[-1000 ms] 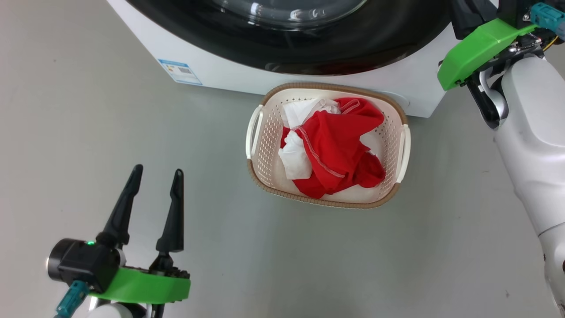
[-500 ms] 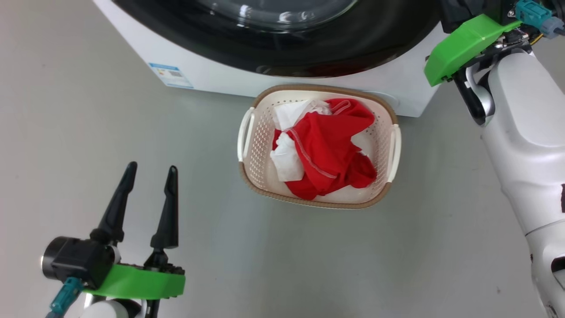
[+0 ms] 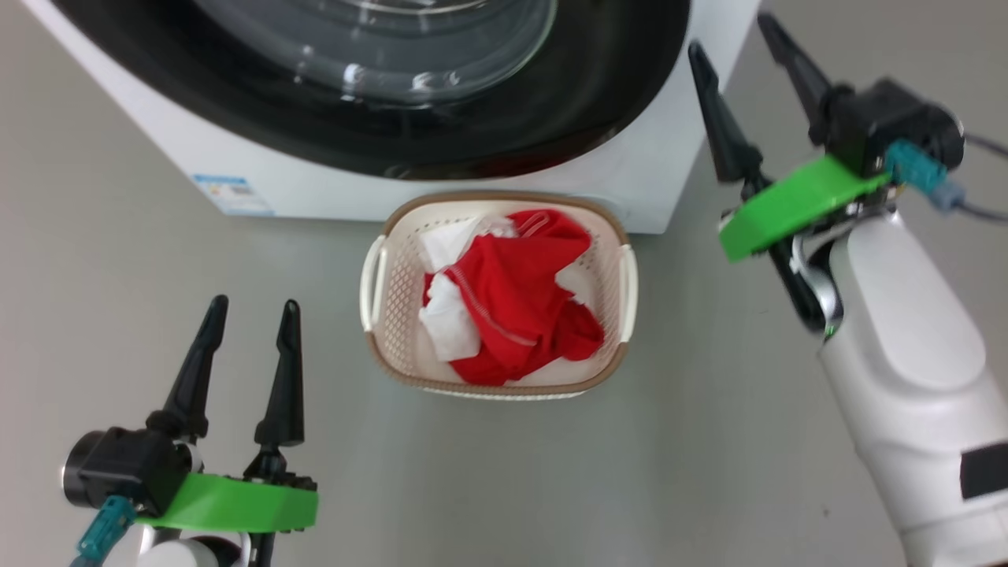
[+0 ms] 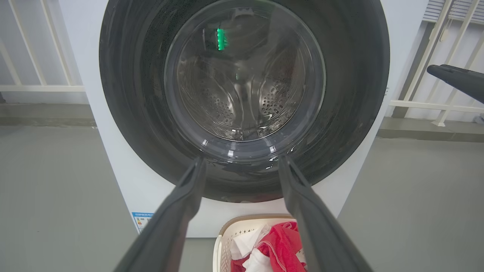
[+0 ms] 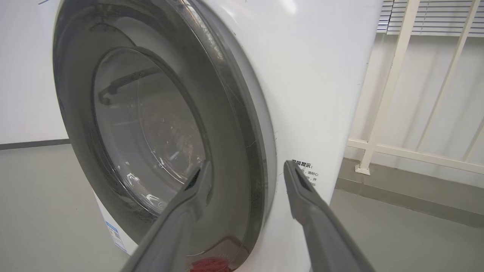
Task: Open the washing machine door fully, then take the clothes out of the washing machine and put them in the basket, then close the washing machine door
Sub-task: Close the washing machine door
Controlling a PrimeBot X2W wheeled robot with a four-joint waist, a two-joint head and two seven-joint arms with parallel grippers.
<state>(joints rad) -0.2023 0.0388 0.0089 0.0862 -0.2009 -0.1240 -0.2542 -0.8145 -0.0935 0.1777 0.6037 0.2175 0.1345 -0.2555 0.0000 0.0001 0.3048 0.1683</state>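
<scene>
Pointing toward the washing machine (image 3: pixel 654 157), right end effector (image 3: pixel 728 33) spread, empty

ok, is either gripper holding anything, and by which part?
Nothing held: left gripper and right gripper both open, empty. Red fabric clothes lie in the cream perforated basket.

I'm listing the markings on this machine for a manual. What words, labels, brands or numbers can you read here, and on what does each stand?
"温馨提示:" is the heading of a small printed notice on the washer's white panel beside the door. The lines under it are too small to read.
Blue-edged sticker, low on the washer's front at the left: print too small and blurred to read.
Nothing else is legible.
</scene>
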